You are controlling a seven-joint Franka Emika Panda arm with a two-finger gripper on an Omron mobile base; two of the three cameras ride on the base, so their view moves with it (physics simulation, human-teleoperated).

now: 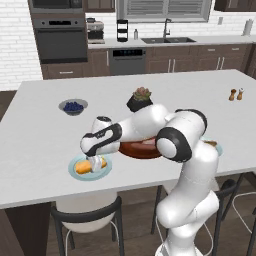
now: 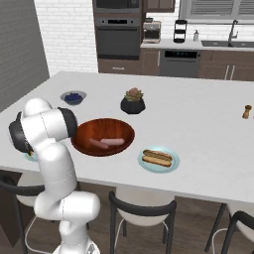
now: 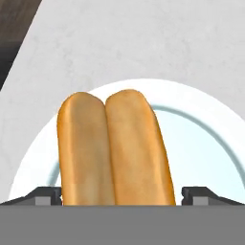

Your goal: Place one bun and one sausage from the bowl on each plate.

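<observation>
On the near left part of the white table (image 1: 40,145), my hand (image 1: 94,164) hangs low over one pale blue-green plate (image 1: 80,172), and a yellow-orange bun (image 1: 100,163) lies on that plate directly beneath it. Seen from the hand view, this bun (image 3: 112,148) lies lengthwise between my two dark fingertips (image 3: 43,195), which stand wide apart on either side of it; I cannot tell whether either tip touches it. The plate (image 3: 201,143) shows as a pale disc with a white rim under the bun.

Toward the middle of the table, just beside my forearm, sits the wide reddish-brown wooden bowl (image 2: 124,130). A slim pinkish sausage (image 2: 112,142) lies inside it, with a second sausage (image 2: 97,144) touching or nearly touching its end.

To the right of the bowl, near the table's front edge, the second plate (image 2: 170,166) carries the other bun (image 2: 155,159), with a reddish-brown sausage (image 2: 159,155) lying along it.

Behind the bowl stands a succulent in a black pot (image 2: 133,101), and farther left a small grey bowl of blueberries (image 2: 73,97). Two small shakers (image 1: 236,94) stand close together on the far right of the table.
</observation>
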